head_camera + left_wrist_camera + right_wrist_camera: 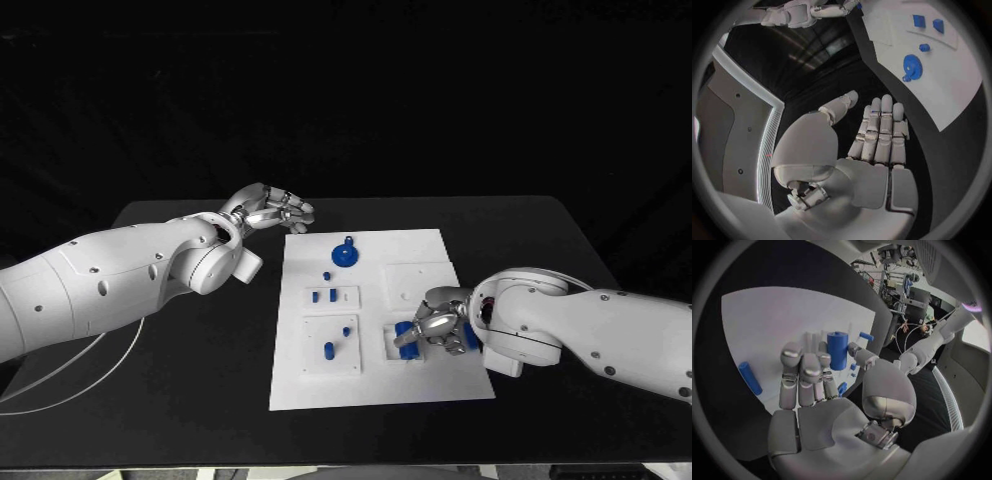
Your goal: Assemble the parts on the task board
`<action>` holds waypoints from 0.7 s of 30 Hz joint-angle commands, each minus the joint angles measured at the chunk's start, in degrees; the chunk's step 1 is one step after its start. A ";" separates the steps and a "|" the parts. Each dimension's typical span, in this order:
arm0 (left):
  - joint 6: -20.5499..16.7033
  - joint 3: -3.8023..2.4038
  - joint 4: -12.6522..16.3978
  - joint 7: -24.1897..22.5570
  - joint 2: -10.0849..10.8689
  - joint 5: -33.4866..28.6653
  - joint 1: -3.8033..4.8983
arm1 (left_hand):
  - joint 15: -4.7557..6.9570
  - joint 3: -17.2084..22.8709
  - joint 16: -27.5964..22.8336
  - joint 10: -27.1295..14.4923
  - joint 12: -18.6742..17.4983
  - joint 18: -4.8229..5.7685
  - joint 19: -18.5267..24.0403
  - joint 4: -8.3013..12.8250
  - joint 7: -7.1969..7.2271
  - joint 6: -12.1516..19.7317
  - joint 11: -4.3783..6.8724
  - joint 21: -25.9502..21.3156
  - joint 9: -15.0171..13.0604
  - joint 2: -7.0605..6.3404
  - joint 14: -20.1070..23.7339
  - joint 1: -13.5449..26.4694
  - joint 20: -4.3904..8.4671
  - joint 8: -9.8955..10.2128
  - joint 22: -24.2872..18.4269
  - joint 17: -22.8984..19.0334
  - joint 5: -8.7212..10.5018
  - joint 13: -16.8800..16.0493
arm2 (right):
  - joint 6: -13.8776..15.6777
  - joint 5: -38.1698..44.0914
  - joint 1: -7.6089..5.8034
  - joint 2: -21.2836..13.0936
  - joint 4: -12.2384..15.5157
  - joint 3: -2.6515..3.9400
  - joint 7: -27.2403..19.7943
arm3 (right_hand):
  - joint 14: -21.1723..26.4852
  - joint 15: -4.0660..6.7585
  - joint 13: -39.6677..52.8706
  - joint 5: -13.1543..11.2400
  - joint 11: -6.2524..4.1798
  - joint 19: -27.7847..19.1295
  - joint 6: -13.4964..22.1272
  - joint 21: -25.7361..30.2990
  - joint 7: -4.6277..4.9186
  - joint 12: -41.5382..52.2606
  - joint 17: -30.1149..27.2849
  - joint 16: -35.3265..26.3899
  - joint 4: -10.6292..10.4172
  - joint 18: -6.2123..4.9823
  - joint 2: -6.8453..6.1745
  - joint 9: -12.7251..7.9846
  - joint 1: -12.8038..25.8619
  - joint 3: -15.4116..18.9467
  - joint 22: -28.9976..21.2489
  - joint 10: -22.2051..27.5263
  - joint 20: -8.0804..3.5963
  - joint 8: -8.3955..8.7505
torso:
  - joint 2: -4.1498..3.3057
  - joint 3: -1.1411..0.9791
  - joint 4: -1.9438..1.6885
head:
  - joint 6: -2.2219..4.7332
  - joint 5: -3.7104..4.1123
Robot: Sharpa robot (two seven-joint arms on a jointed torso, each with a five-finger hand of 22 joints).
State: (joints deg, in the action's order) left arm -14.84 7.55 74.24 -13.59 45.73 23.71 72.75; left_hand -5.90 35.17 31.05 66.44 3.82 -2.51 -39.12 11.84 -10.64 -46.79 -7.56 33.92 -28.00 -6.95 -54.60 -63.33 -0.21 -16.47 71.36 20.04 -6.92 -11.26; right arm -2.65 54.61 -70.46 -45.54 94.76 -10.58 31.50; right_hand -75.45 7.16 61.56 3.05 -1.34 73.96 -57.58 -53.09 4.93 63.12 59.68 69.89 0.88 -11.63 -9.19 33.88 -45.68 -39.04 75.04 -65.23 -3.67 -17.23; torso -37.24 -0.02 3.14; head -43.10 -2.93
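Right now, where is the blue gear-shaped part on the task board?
In the head view, the gear-shaped part lies at the task board's far edge, nearest the left hand.

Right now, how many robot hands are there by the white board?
2. The left robot hand hovers off the task board's far left corner, holding nothing; the right robot hand is over its near right part, among blue parts.

Blue parts point(345, 254) on white task board point(433, 380)
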 commanded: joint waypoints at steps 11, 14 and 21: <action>0.67 -0.03 0.09 -0.37 0.05 -0.28 0.01 | -0.11 0.01 -0.25 -0.24 0.27 -0.74 -0.34 -0.42 0.19 0.38 -0.10 -0.22 0.07 0.19 -0.24 0.54 -0.05 -0.38 0.13 0.15 0.16 0.11 | -0.33 0.79 0.48 0.74 -0.60 0.01 -0.08 | 0.00 0.29 0.31 -0.25 0.04 -0.27 -0.02 -0.32 0.20 -0.60 -0.13 -0.20 -1.02 -3.37 -2.18 0.23 1.72 0.13 0.62 -0.15 -0.09 0.43 | 0.02 -0.01 0.01 | -0.13 -0.29; 0.68 -0.03 0.08 -0.36 0.05 -0.28 0.01 | -0.11 0.01 -0.25 -0.24 0.27 -0.74 -0.34 -0.42 0.19 0.38 -0.10 -0.22 0.07 0.19 -0.24 0.54 -0.05 -0.38 0.13 0.16 0.16 0.12 | -0.30 1.05 0.48 0.73 -0.67 0.01 -0.09 | 0.04 0.23 0.42 -0.24 0.11 -0.29 0.19 -0.36 0.27 -0.68 -0.13 -0.21 -1.48 -3.37 -3.61 0.32 3.27 1.70 0.61 -0.07 -0.05 0.52 | 0.02 0.01 0.03 | -0.16 -0.35; 0.62 -0.03 0.07 -0.35 0.10 -0.28 0.01 | -0.11 0.00 -0.28 -0.24 0.27 -0.74 -0.33 -0.43 0.19 0.39 -0.10 -0.24 0.08 0.17 -0.24 0.55 -0.05 -0.39 0.15 0.19 0.16 0.13 | 0.08 2.23 0.49 0.64 -0.70 0.01 -0.37 | 0.72 0.46 1.06 -0.22 -0.10 -1.71 0.99 0.05 0.06 -1.21 0.05 -0.40 2.30 -3.37 -3.09 1.17 6.96 12.22 0.55 0.65 -0.98 0.71 | 0.01 0.01 0.02 | -0.19 -0.39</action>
State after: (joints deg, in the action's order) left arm -14.83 7.55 74.22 -13.57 45.85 23.70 72.75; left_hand -5.89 35.17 31.06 66.43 3.82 -2.51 -39.12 11.84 -10.64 -46.79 -7.57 33.92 -28.00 -6.95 -54.60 -63.33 -0.21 -16.47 71.45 20.14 -6.92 -11.22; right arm -2.61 55.56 -70.01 -44.82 94.14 -10.55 31.32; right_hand -74.98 7.58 62.59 3.06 -1.54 72.52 -56.96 -53.09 4.90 62.11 59.65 69.81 2.83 -11.83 -12.13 35.00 -39.14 -27.53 75.04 -65.01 -4.51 -16.72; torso -37.21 -0.03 3.16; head -43.26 -3.29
